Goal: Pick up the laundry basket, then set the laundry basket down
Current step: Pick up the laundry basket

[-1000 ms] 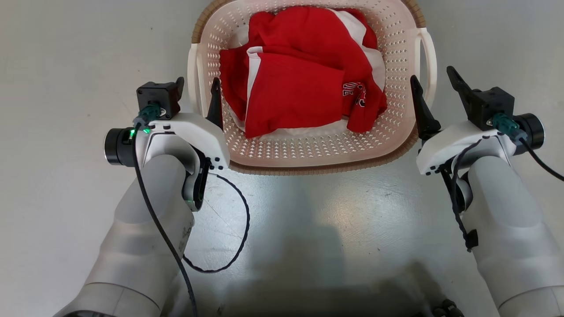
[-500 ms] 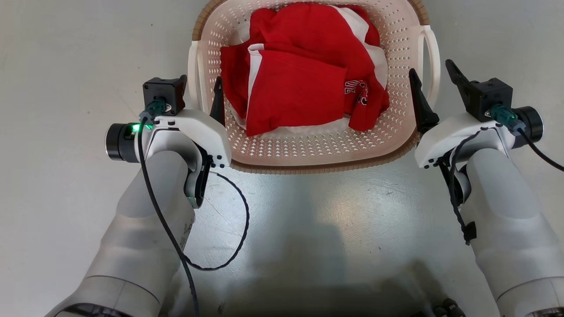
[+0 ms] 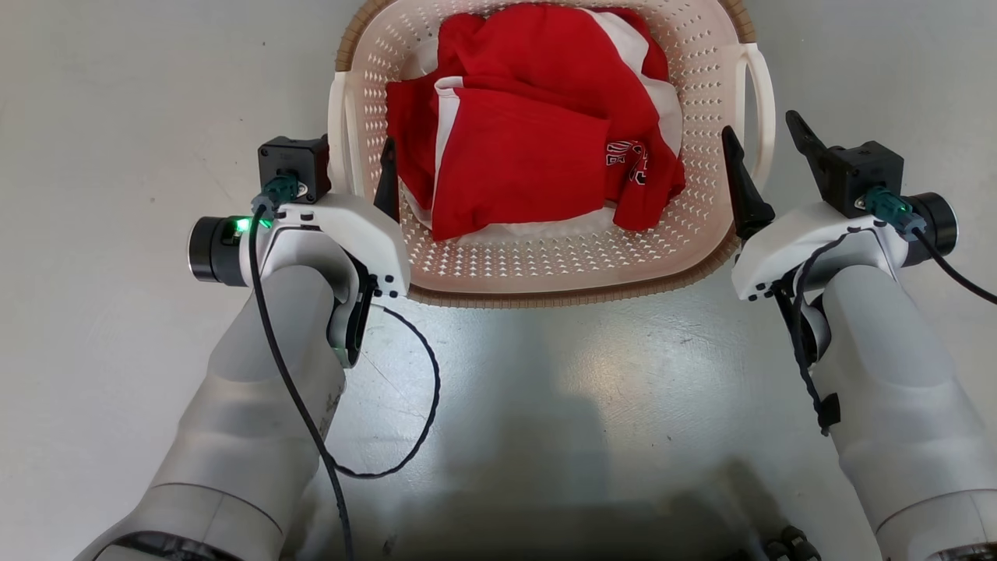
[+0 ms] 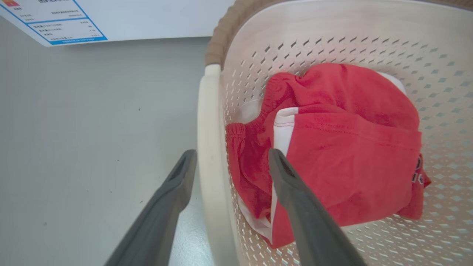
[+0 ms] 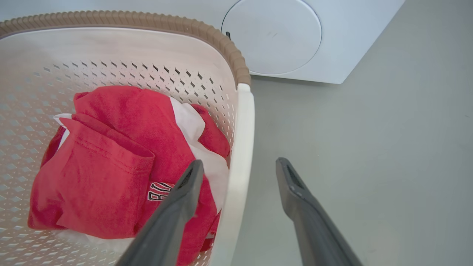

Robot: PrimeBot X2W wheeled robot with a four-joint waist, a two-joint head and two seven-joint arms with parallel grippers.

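On the floor [image 3: 117, 117] before the washing machine [image 5: 347, 40], the laundry basket [image 3: 545, 294] sits between both arms. The left gripper [image 4: 232, 153] and right gripper [image 3: 761, 128] each gape wide astride a white side handle [image 5: 241, 147]. Close both squarely and together, then lift level.

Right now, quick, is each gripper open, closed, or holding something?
Left gripper: open, jaws either side of the left basket handle, holding nothing.
Right gripper: open, jaws either side of the right basket handle, holding nothing.
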